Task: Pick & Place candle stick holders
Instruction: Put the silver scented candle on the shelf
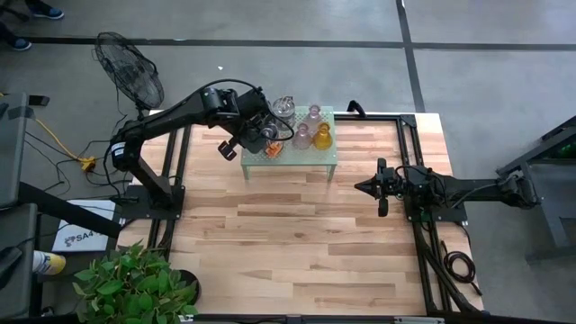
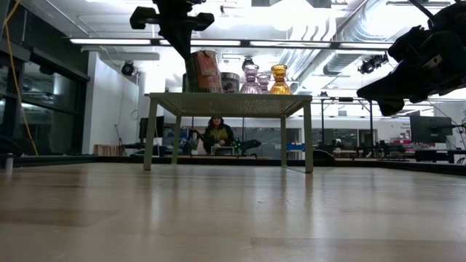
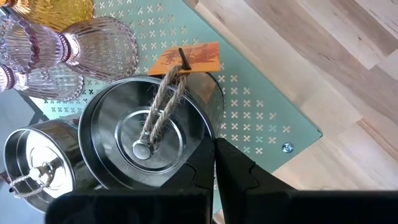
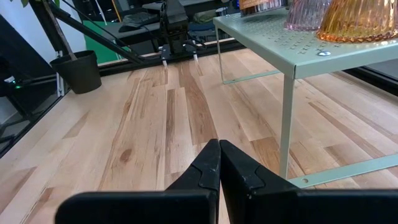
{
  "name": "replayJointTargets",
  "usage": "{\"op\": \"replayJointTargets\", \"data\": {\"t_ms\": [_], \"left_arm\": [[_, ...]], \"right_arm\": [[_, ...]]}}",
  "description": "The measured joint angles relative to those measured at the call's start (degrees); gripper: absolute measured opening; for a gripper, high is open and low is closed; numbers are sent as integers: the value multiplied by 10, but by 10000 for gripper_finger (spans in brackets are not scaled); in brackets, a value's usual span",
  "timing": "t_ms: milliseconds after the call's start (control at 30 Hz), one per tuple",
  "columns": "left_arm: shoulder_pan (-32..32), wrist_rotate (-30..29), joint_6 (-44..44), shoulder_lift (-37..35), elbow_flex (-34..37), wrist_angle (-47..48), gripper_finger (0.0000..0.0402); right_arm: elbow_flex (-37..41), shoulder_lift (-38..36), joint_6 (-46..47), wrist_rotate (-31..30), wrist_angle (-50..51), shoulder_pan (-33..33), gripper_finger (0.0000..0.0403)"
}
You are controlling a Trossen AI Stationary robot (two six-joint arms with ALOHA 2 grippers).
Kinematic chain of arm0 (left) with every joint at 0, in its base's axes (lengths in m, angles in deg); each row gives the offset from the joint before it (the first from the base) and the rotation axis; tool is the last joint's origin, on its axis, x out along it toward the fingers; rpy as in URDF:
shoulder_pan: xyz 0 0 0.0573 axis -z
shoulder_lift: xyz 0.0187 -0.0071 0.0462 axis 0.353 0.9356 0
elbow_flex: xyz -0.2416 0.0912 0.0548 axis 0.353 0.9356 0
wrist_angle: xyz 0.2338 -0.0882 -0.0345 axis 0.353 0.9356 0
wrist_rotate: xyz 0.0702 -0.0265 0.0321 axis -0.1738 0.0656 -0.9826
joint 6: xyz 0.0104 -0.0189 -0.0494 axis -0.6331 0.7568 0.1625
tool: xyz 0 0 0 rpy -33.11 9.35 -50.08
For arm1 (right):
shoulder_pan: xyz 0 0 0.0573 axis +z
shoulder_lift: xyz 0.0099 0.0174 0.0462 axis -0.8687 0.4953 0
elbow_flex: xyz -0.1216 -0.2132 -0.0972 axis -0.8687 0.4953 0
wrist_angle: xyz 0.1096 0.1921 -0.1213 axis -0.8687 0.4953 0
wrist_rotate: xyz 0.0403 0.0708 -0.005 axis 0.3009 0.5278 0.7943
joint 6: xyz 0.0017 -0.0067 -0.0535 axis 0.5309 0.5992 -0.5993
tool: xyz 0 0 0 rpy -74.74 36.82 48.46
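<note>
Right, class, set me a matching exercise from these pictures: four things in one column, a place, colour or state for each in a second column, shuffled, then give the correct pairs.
Column one:
1. left gripper
2. right gripper
3. amber holder
4. green shelf

Column two:
A. shut, over bare wooden tabletop beside the shelf
B. perforated metal, standing on the table on thin legs
C. orange-yellow glass, on the shelf by the pink ones
D. shut, over the shelf beside a silvery jar with a twine loop

Pairs: 1-D, 2-A, 3-C, 4-B
</note>
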Motion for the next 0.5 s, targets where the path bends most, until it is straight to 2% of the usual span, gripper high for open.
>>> {"op": "replayJointTargets", "data": {"t_ms": [500], "left_arm": [[0, 0, 4, 0, 0, 0, 0]], "right_arm": [[0, 0, 0, 0, 0, 0, 1]]}}
